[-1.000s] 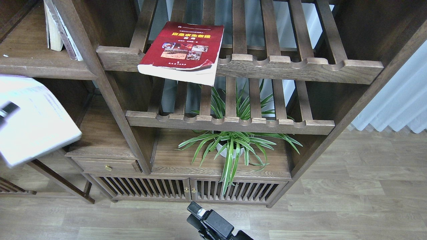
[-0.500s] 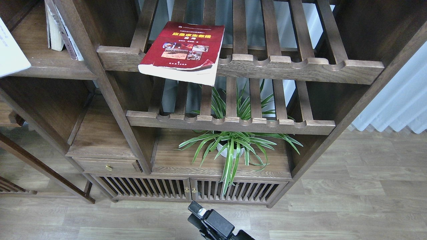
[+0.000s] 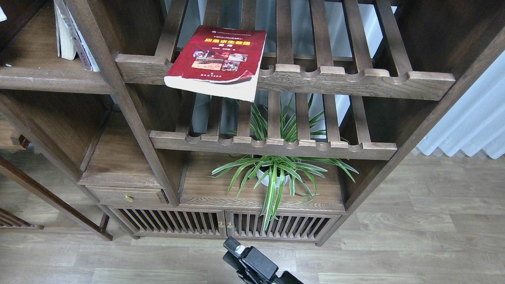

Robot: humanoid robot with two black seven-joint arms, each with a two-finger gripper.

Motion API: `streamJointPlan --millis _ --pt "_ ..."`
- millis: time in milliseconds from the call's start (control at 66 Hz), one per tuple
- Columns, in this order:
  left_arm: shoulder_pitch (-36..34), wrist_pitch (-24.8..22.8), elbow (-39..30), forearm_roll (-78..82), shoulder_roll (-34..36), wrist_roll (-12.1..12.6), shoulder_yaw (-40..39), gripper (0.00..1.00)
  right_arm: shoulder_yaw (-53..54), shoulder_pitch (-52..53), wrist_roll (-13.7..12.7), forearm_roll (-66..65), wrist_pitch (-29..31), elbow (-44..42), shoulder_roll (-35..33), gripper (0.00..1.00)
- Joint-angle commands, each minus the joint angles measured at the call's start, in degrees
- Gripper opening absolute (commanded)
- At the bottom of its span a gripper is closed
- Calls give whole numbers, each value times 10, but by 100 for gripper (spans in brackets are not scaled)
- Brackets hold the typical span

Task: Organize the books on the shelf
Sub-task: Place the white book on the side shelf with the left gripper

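Right claw [image 3: 236, 249] low at bottom edge, finger state unclear, red book [image 3: 217, 59] well above on slatted rack [image 3: 339, 77]

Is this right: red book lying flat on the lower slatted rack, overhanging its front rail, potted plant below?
Not quite. The head view shows the red book lying flat on the upper slatted rack, overhanging its front rail. The potted plant does stand below.

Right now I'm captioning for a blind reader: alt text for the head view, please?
A red book lies flat on a slatted rack, overhanging its front rail. A potted plant sits below; a black claw pokes in at the bottom edge.
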Motion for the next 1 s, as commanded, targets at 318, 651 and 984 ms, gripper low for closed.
streamJointPlan --millis 318,651,984 --pt "-217 0 152 63 -49 5 157 12 7 0 2 1 0 4 0 93" --pt "-346 0 239 72 -116 6 261 13 12 0 3 1 0 11 0 93" --pt "-361 0 315 34 -186 -3 269 16 19 0 3 1 0 12 0 93"
